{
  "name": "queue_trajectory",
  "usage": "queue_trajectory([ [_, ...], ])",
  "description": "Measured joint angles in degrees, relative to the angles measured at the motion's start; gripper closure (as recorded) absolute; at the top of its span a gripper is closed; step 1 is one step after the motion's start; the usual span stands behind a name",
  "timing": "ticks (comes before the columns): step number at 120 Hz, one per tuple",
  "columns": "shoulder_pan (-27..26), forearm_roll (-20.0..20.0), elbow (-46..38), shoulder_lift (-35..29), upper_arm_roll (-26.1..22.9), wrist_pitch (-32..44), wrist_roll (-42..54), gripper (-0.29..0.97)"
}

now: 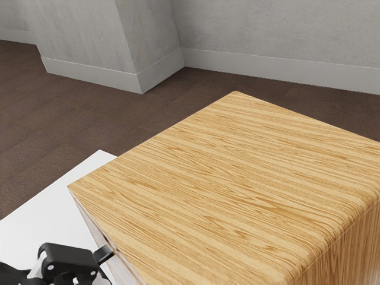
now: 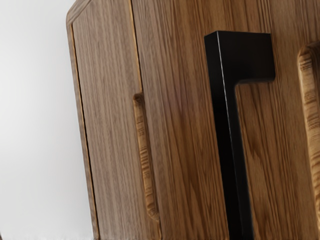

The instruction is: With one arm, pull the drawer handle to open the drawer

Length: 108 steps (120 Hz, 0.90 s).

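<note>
Gripper (image 1: 101, 256): low at cabinet (image 1: 237, 190) front; grip state we cannot tell.
Handle (image 2: 235, 150): black bar on drawer front (image 2: 175, 125), straight ahead of our hand, near.
Axis: bar lies along the front, across our approach.

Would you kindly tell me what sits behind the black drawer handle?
Behind the handle is the wooden drawer front. That front covers the drawer's inside, so its contents cannot be seen.
</note>
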Motion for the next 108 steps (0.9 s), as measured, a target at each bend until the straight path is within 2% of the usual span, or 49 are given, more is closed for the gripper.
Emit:
queue_trajectory([
  [54,0.86,-0.60,-3.04,-0.14,-0.22,1.67,-0.17,0.01],
  [108,1.45,-0.52,-4.35,-2.06,0.94,-0.07,-0.15,0.01],
])
